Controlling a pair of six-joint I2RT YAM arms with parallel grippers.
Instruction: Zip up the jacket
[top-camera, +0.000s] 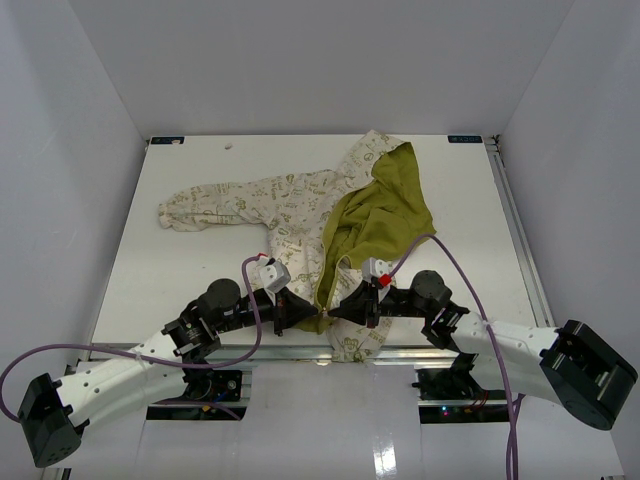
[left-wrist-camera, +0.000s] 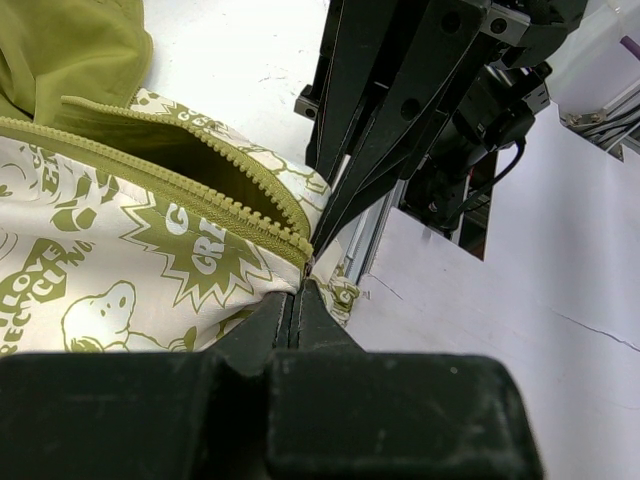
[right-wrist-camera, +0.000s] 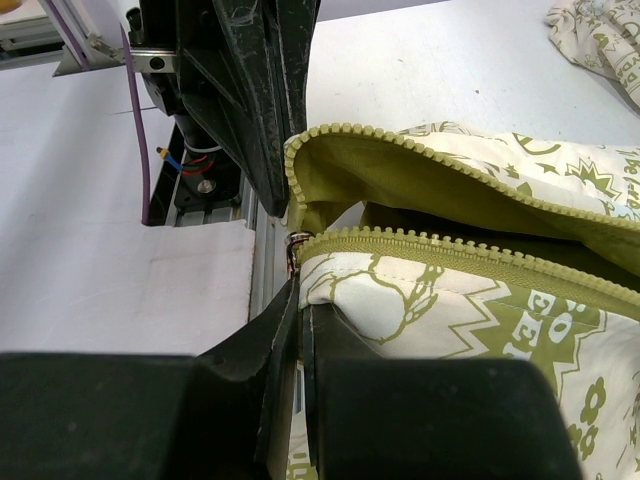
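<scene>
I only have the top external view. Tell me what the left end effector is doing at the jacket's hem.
Observer: In the left wrist view, the left end effector is shut, pinching the jacket right at the zipper's bottom end.
Operator: Now report the right one.
Observer: The right end effector is shut too, pinching the hem just below the zipper slider.
Operator: Give me the zipper's state.
Observer: It is open. The teeth join only at the slider, then the two rows spread apart, showing the olive lining.
</scene>
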